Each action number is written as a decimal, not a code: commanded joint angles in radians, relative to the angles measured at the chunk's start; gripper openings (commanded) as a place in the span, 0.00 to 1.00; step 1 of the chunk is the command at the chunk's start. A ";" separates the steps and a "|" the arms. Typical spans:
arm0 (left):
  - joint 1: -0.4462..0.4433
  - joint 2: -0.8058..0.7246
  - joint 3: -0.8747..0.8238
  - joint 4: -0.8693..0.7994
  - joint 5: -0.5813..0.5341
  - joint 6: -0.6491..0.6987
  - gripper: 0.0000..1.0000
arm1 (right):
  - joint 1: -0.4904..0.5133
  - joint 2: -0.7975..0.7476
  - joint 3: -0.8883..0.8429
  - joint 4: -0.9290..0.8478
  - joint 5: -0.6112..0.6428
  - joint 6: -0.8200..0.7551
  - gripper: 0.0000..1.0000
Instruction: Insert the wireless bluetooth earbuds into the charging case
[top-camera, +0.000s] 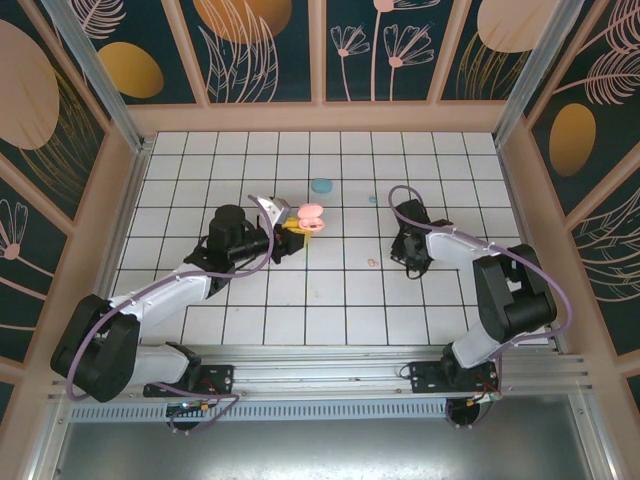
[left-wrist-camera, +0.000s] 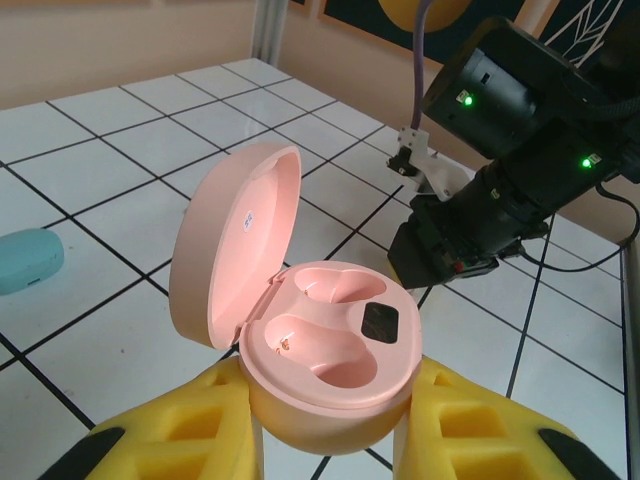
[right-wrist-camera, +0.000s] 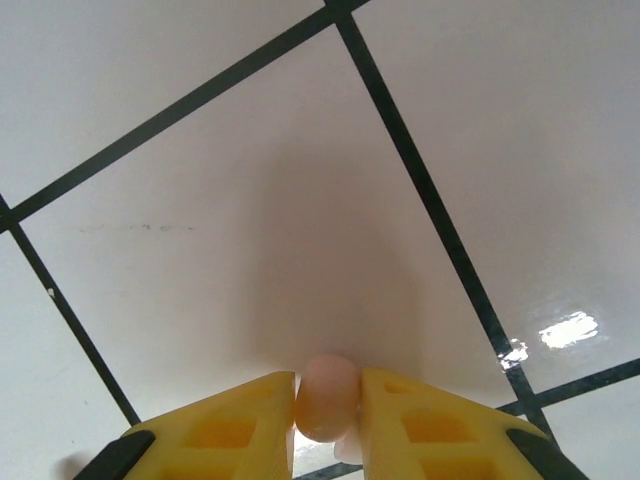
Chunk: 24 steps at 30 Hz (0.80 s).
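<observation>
My left gripper (top-camera: 299, 226) (left-wrist-camera: 330, 388) is shut on the open pink charging case (top-camera: 311, 216) (left-wrist-camera: 330, 340). Its yellow fingers (left-wrist-camera: 185, 430) clamp the base. The lid stands up at the left and both wells are empty. My right gripper (top-camera: 411, 264) (right-wrist-camera: 328, 402) is down close to the tiles and shut on a pale pink earbud (right-wrist-camera: 327, 395), pinched between its yellow pads (right-wrist-camera: 230, 425). A second pale pink earbud (top-camera: 372, 263) lies loose on a tile to the left of the right gripper.
A shut teal case (top-camera: 321, 185) (left-wrist-camera: 25, 260) lies on the tiles behind the pink case. The right arm's black wrist (left-wrist-camera: 520, 150) hangs beyond the pink case in the left wrist view. Wooden walls (top-camera: 320, 115) ring the white tiled floor.
</observation>
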 joint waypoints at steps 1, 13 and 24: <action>0.002 0.006 0.022 -0.002 -0.001 0.024 0.13 | 0.013 0.039 0.015 -0.032 0.009 -0.005 0.23; 0.002 0.008 -0.010 0.072 0.072 0.032 0.16 | 0.026 0.047 0.047 -0.005 -0.034 -0.060 0.12; 0.002 0.022 -0.020 0.151 0.123 0.067 0.16 | 0.044 -0.144 0.038 0.161 -0.201 -0.178 0.04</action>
